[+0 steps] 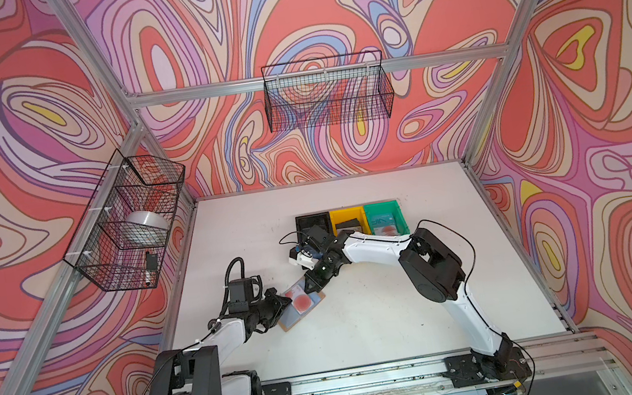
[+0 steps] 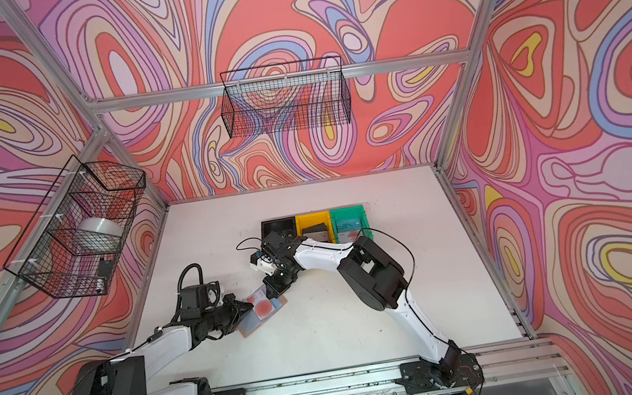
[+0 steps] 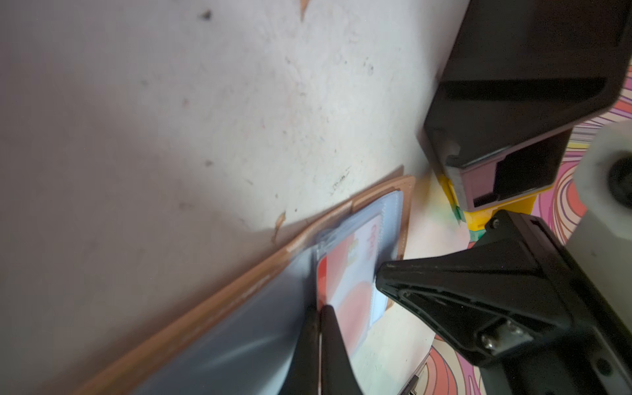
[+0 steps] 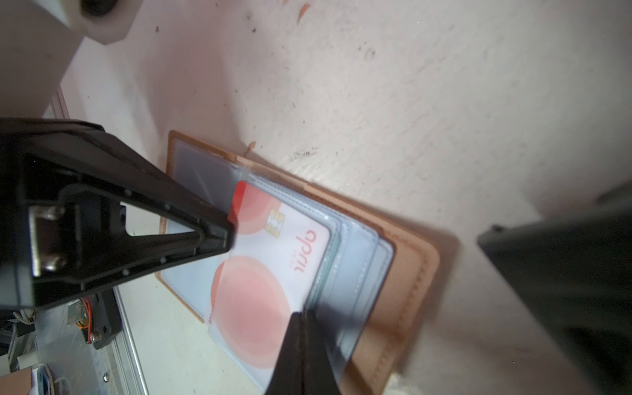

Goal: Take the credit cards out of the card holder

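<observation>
Card holder lying open on the table, clear sleeves facing up. At the card holder's left side, the left gripper is closed on the red corner of a pale card, which protrudes from a sleeve. At the card holder's right side, the right gripper is pinched shut on its sleeve pages. Behind and right of the card holder stand a black bin, a yellow bin and a green bin.

The card holder lies on the table, a card in it, bins behind.
</observation>
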Tool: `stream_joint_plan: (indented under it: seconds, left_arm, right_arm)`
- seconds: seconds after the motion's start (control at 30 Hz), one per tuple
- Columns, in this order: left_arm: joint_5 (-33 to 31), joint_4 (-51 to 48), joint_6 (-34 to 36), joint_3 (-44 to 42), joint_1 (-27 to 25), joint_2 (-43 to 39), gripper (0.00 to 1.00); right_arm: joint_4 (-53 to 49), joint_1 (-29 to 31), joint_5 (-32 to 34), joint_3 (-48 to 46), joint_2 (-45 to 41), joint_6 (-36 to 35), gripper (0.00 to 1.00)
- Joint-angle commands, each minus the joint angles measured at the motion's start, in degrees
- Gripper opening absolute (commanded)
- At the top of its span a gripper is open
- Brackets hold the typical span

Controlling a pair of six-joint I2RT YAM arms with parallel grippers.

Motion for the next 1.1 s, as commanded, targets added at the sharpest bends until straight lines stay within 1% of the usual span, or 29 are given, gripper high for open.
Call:
stream_joint_plan:
  seconds: [0.0, 0.2, 0.4, 0.47, 0.77, 1.07]
  left_arm:
    - [-4.13, -8.93, 1.46, -1.86, 0.64, -0.29, 0.00]
    - [-3.83, -10.17, 2.16, -2.92, 1.20, -1.50, 0.00]
    - [-2.80, -9.64, 1.20, -4.07, 1.21, -2.77, 0.00]
    - [-3.02, -10.75, 1.32, -4.08, 1.25, -3.79, 0.00]
    - [-6.83, -21.61, 2.43, -3.04, 1.30, -11.83, 0.00]
    - [-6.59, -23.90, 2.26, -2.90, 1.33, -14.03, 0.00]
  right_arm:
    - [-1.86, -0.50, 2.46, 0.34, 2.72, 0.48, 0.04]
    - [-2.03, -0.62, 2.50, 0.48, 2.93, 0.70, 0.04]
    - [-2.28, -0.71, 2.31, 1.12, 3.80, 1.40, 0.04]
    - [-2.42, -0.71, 2.38, 1.50, 3.93, 1.57, 0.04]
    - [-2.87, -1.45, 2.67, 2.09, 4.44, 2.54, 0.04]
    - [-4.45, -2.78, 3.48, 3.28, 5.17, 2.41, 0.04]
